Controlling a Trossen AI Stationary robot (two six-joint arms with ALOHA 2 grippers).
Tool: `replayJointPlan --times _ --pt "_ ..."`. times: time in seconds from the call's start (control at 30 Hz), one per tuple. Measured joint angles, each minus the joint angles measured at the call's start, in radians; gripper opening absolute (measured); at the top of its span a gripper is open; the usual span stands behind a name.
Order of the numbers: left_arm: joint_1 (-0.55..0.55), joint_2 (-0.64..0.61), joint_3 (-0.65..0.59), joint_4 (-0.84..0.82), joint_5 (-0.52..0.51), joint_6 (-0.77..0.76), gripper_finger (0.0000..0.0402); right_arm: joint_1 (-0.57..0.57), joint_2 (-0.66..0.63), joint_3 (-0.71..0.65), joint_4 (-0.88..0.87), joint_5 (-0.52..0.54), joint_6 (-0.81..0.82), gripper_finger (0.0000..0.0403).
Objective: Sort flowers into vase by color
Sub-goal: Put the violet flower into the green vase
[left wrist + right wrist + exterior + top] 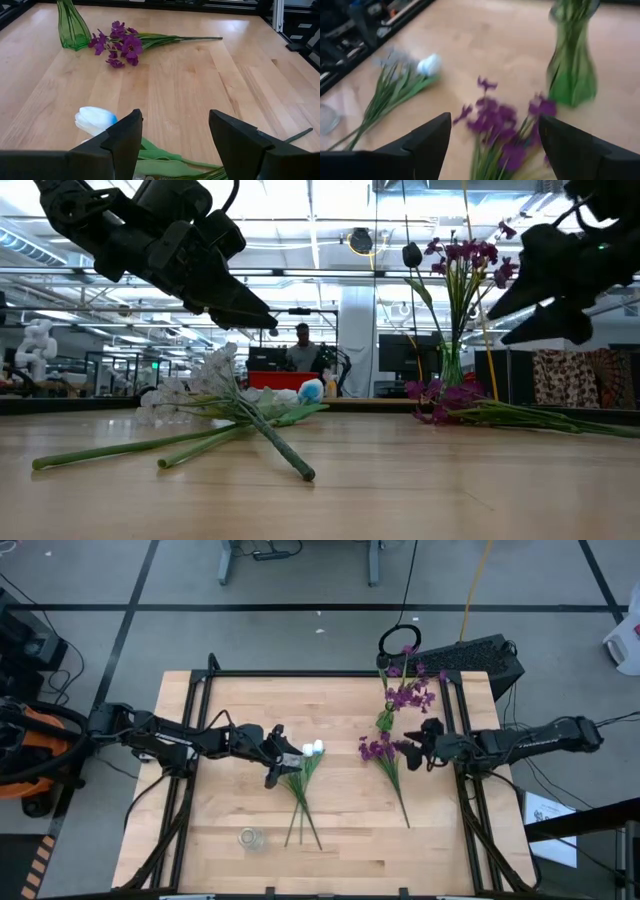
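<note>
White tulip-like buds [312, 748] lie on the table's middle with a pale small-blossom sprig [195, 388]; their green stems [300, 810] run toward the near edge. My left gripper [283, 756] hovers open just above these blossoms, with a bud [95, 120] beside its finger. A purple flower bunch [378, 748] lies flat on the right half of the table. My right gripper [492, 140] hangs open above it. A green glass vase [385, 720] stands behind it, holding more purple flowers [405, 690].
A small clear glass vase [250, 838] stands near the table's near edge, left of the stem ends. Black frame rails [465, 790] run along the table's left and right sides. Bare wood [350, 840] shows between the two flower groups. A person [302, 345] stands far behind the table.
</note>
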Motion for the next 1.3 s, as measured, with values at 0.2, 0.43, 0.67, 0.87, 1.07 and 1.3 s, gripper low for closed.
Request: replayJointPlan --times 0.2,0.43,0.67,0.87,1.07,1.3 --pt "0.000 0.000 0.000 0.001 0.000 0.000 0.0235 0.176 0.094 0.002 -0.048 0.027 0.230 0.0290" --pt "0.000 0.000 0.000 0.003 0.000 0.000 0.0235 0.320 0.296 0.038 -0.027 0.041 0.410 0.0290" --pt "0.000 0.000 0.000 0.010 0.000 0.000 0.0235 0.370 0.539 0.232 -0.239 0.048 0.489 0.0290" --pt "0.000 0.000 0.000 0.028 0.000 0.000 0.0235 0.376 0.738 0.388 -0.368 -0.028 0.528 0.0290" --pt "0.000 0.000 0.000 0.029 0.000 0.000 0.0235 0.355 0.866 0.457 -0.403 -0.095 0.538 0.0290" --pt "0.000 0.000 0.000 0.029 0.000 -0.002 0.0235 0.352 0.954 0.459 -0.404 -0.028 0.527 0.0290"
